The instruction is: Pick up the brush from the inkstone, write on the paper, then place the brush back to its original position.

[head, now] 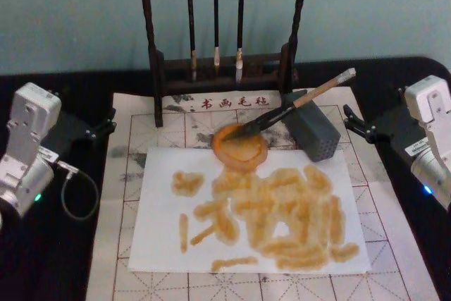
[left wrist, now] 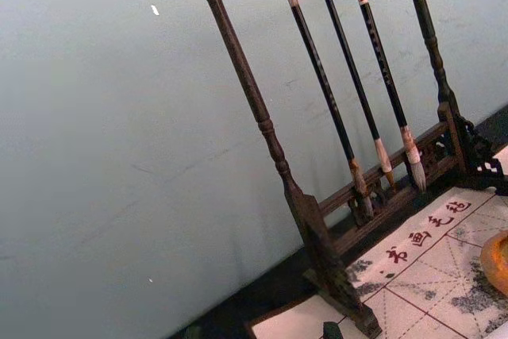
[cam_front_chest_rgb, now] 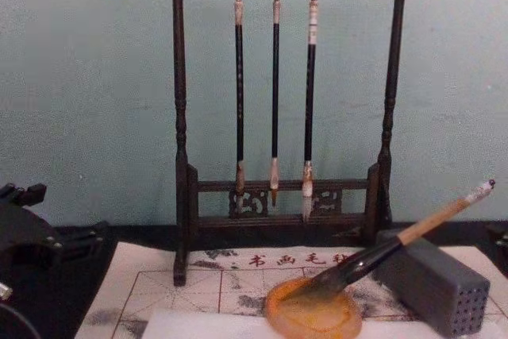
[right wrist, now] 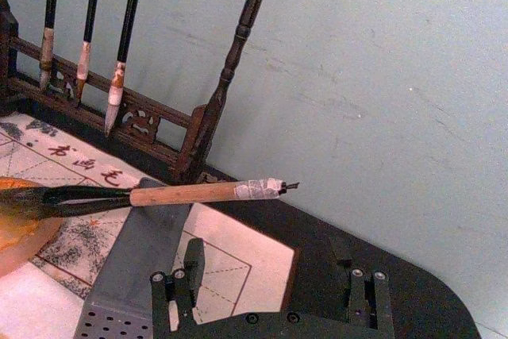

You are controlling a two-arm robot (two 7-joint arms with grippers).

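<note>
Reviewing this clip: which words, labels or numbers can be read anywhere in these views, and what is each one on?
"书画毛毡": red characters printed along the far edge of the grid mat, as best they read.
Too small to read: left arm sticker, right arm sticker.
No legible print: pale bands on the three hanging brushes.

A dark wooden brush rack [cam_front_chest_rgb: 180, 117] holds three thin dark hanging brushes [cam_front_chest_rgb: 275, 93]. A grey perforated rectangular block [head: 313, 135] stands on the off-white red-gridded mat [head: 123, 195].
</note>
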